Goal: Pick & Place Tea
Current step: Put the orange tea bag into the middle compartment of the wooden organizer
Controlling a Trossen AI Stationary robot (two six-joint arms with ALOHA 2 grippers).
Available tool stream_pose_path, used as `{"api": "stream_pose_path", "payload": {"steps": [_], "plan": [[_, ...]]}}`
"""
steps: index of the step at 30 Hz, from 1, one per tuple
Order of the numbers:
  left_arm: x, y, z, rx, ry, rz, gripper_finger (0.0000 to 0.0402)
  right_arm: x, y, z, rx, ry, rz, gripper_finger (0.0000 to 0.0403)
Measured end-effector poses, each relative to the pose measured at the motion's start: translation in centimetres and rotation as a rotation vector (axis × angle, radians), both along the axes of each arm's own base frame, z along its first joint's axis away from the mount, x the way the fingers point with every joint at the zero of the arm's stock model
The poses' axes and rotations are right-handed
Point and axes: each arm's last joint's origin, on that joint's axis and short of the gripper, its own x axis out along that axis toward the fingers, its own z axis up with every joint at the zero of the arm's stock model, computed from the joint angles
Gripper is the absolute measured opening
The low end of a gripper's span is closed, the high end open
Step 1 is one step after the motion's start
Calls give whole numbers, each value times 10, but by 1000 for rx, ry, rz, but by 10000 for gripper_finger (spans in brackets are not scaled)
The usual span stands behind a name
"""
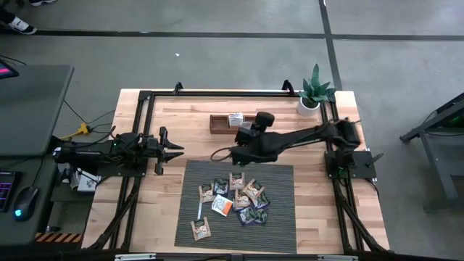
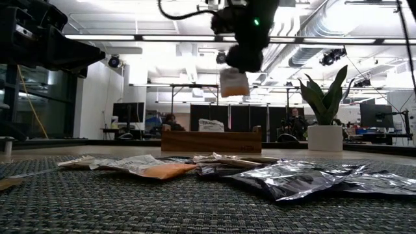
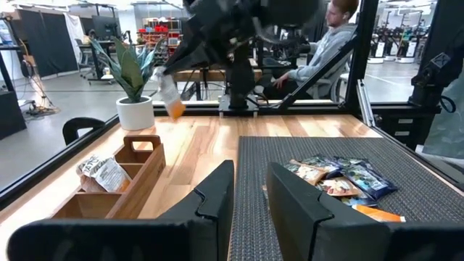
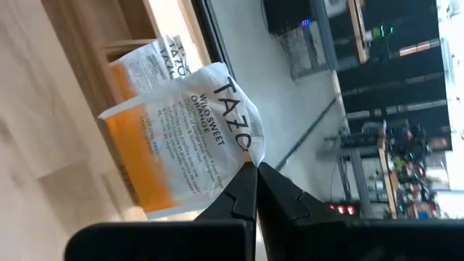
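My right gripper (image 4: 254, 168) is shut on an orange-and-white tea sachet (image 4: 188, 138) and hovers above the table near the wooden tray (image 1: 220, 125). The low view shows that sachet (image 2: 234, 82) in the air under the gripper (image 2: 237, 62); in the left wrist view it (image 3: 168, 94) hangs near the plant. Another white sachet (image 1: 235, 118) leans upright in the tray. Several more sachets (image 1: 235, 199) lie in a loose pile on the dark mat (image 1: 279, 225). My left gripper (image 3: 250, 181) is open and waits at the table's left side (image 1: 174, 150). My right gripper pinches the orange-and-white sachet between its two fingertips at one edge of the white end (image 4: 243, 145). The fingers point mostly sideways and partly down. The sachet hangs below them, lifted clear of table and tray (image 2: 234, 82).
A potted plant (image 1: 315, 94) stands at the table's far right corner, right of the tray (image 2: 211, 141). Bare wood lies between the mat and the tray. A black frame rail (image 1: 217, 93) runs around the table. A person (image 3: 326, 36) sits beyond the far edge.
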Motion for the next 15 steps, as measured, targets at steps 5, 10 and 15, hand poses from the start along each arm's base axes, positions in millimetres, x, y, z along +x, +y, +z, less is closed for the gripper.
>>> {"api": "stream_pose_path", "payload": {"steps": [5, 10, 15], "plan": [[0, 0, 0, 0, 0, 0, 82, -14, -20, -25, -11, -2, 95, 0], [0, 0, 0, 0, 0, 0, 82, -10, -41, -43, -36, -16, 149, 0], [0, 0, 0, 0, 1, 0, 82, -6, -59, -44, -65, -52, 144, 0]]}}
